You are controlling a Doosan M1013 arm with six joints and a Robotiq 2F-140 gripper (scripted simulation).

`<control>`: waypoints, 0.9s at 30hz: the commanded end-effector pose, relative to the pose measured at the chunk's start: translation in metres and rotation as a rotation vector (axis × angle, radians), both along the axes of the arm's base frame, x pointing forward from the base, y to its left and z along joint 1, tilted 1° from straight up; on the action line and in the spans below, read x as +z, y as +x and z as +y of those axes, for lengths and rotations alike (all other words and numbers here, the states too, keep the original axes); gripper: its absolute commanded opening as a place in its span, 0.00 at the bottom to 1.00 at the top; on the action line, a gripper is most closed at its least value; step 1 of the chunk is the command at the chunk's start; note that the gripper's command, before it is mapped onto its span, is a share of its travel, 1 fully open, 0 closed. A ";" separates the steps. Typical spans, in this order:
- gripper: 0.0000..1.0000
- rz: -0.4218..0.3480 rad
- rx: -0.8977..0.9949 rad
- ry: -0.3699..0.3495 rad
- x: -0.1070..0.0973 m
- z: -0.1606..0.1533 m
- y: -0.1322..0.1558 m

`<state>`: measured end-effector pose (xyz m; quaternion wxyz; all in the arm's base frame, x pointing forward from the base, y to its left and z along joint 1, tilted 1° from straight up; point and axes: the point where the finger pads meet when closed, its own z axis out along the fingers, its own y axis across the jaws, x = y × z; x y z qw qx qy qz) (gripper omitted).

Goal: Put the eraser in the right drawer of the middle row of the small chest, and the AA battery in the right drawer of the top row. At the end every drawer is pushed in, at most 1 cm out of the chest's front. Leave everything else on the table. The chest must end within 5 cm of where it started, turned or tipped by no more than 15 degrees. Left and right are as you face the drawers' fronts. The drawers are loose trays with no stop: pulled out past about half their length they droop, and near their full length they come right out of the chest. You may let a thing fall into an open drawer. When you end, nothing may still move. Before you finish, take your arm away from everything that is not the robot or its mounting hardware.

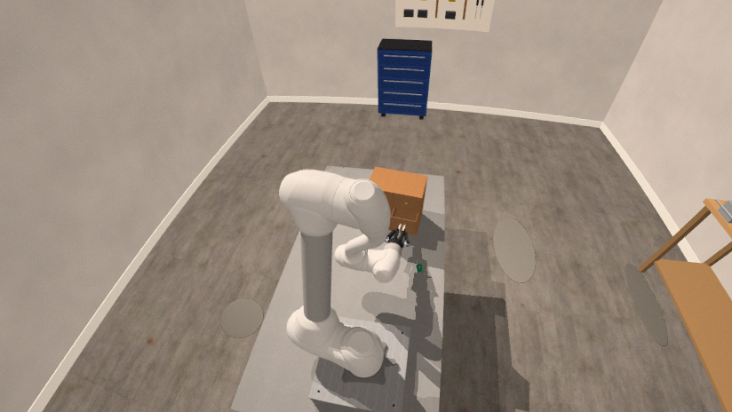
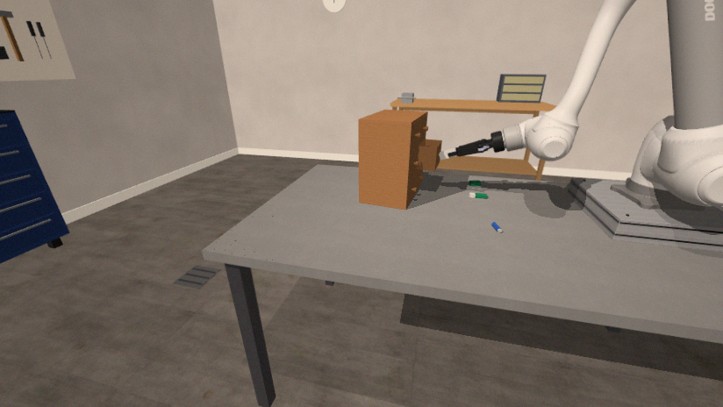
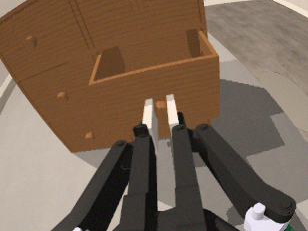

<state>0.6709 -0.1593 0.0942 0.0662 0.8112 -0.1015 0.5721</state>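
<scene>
The small orange-brown chest (image 1: 399, 182) (image 2: 384, 161) (image 3: 42, 69) stands upright on the table. Its right middle drawer (image 2: 431, 156) (image 3: 192, 84) is pulled part way out, about level, and looks empty inside. My gripper (image 1: 401, 226) (image 2: 443, 154) (image 3: 161, 107) is shut on that drawer's knob (image 3: 160, 105). A small green-and-white piece (image 2: 478, 196) and a small blue piece with a pale end (image 2: 496, 226) lie on the table. A dark green piece (image 1: 419, 268) (image 2: 474, 182) lies in shadow. I cannot tell for sure which is the eraser or the AA battery.
The grey table (image 1: 286, 306) (image 2: 313, 237) bears the chest and the arm's base plate (image 2: 597, 204). The chest's other visible drawers look pushed in. A blue cabinet (image 1: 403, 82) (image 2: 25, 187) and a wooden bench (image 1: 701, 312) (image 2: 470, 105) stand away from the table.
</scene>
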 end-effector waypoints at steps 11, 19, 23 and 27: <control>0.18 0.000 0.000 0.000 0.000 0.000 0.000; 0.20 0.000 0.000 0.000 0.000 0.000 0.000; 0.20 0.000 0.000 0.000 0.000 0.000 -0.002; 0.20 0.000 0.000 0.000 0.000 0.004 -0.014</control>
